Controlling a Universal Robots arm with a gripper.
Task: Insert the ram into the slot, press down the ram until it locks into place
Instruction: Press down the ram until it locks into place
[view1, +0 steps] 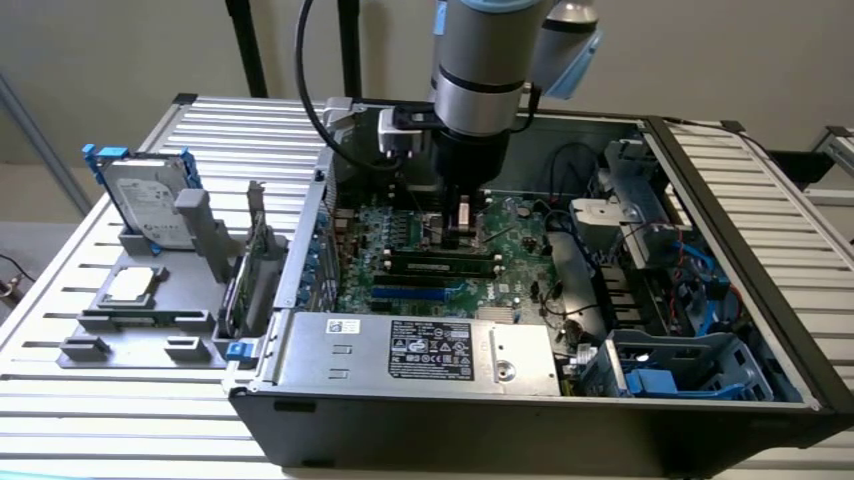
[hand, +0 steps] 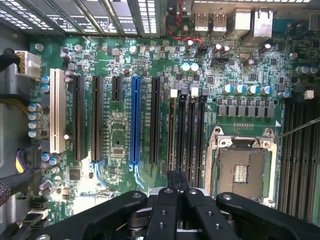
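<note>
On the slatted metal table (view1: 747, 190), near its edge at the exterior view's left, a grey holder (view1: 134, 320) carries a hard drive (view1: 144, 200) standing upright and a silver processor chip (view1: 134, 285) lying flat. Beside it, at the middle of the table, the open computer case (view1: 534, 400) lies on its side with the green motherboard (view1: 514, 235) inside. A stick of ram (view1: 434, 265) sits already in a black socket on the motherboard, near the side of the power supply (view1: 420, 350), and a blue socket (view1: 420, 293) lies just beside it. The robot arm (view1: 487, 50) comes down into the case, and its end effector (view1: 463, 215) is above the board. In the wrist view the end effector (hand: 177, 197) looks closed narrow, with nothing between its fingers (hand: 162, 215). Just ahead of the fingertips are the four parallel black slots (hand: 187, 135), one holding a stick of ram and the others looking empty, between the long blue slot (hand: 134, 122) and the square silver CPU socket (hand: 242, 167).
</note>
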